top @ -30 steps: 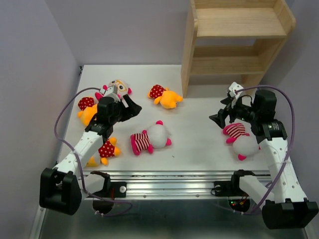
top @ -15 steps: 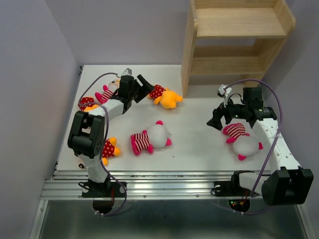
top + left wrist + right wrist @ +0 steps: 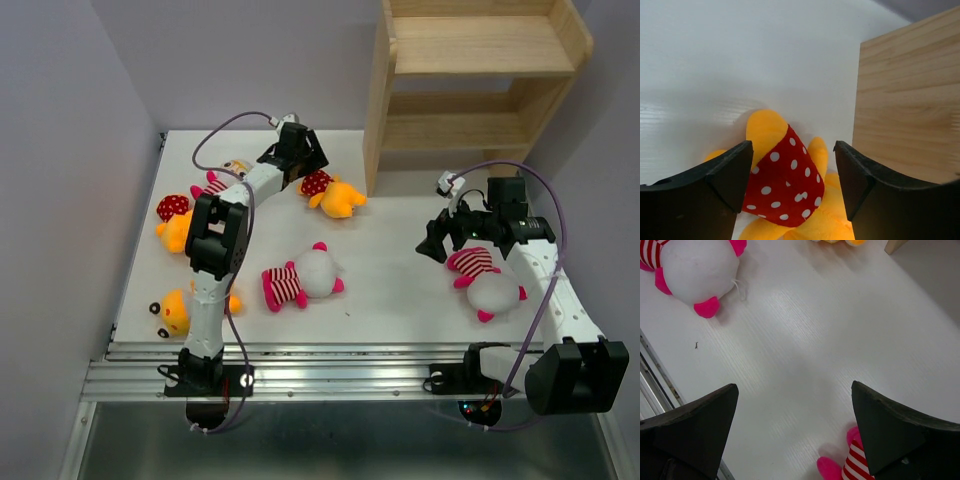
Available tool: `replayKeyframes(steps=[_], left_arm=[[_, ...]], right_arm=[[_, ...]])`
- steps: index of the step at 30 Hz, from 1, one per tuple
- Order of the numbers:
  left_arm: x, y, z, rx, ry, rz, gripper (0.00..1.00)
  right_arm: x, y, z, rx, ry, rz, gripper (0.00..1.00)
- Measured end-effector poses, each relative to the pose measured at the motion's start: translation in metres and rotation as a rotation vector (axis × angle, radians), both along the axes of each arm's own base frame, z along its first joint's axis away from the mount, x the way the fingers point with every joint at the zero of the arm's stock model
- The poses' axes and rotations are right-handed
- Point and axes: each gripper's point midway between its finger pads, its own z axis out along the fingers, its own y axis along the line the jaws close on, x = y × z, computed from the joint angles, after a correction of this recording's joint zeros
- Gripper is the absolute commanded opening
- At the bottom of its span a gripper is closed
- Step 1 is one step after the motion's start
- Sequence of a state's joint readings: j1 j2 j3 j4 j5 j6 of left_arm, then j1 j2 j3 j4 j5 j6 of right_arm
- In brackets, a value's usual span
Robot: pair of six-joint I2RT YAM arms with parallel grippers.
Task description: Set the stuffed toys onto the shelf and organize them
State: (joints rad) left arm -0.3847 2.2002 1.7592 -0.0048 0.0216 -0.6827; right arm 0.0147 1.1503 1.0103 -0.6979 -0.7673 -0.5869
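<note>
L arm reaches across to the far side of the table [image 3: 400,290]. The left gripper [image 3: 303,160] has its jaws spread wide. In the L wrist view its fingers [image 3: 715,185] flank toy Y1 [image 3: 785,185], a yellow plush in a red white-dotted outfit. Whether either pad touches the plush cannot be told.

Y1 lies on the table just beside the shelf [image 3: 480,80] side panel, which fills the R edge of the wrist view. This is the nearest obstacle.

The shelf is a light-wood 2-tier unit at the far R corner. Both tiers carry no toy.

R arm: the right gripper [image 3: 437,240] is also spread and holds nothing. It hovers over bare table, near toy S1 [image 3: 485,283], a white-headed plush with a pink-striped body.

Other toys, all on the table:
- Toy S2 [image 3: 303,277]: striped, at centre, well apart from both grippers.
- Toy S3 [image 3: 220,180]: striped, at far L, partly hidden behind the L arm.
- Toy Y2 [image 3: 173,222]: yellow, at L edge.
- Toy Y3 [image 3: 175,310]: yellow, at near L, beside the L arm's lower link.

Purple cables [image 3: 225,130] loop off each arm.

The surface is white with a faint grain. An aluminium rail [image 3: 330,375] runs along the near edge, and plain lavender-grey walls [image 3: 250,60] stand behind and at L.
</note>
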Motion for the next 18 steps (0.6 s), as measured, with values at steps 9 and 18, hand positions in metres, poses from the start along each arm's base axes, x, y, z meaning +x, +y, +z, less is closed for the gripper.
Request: replayKeyframes(steps=[9, 18], left_arm=[[-0.026, -0.014, -0.051, 0.202, 0.068, -0.133, 0.43], [-0.065, -0.009, -0.052, 0.155, 0.031, -0.222, 0.00]], right_arm=[[0.001, 0.000, -0.002, -0.002, 0.005, -0.001, 1.00], [0.001, 0.000, -0.004, -0.001, 0.018, 0.000, 1.00]])
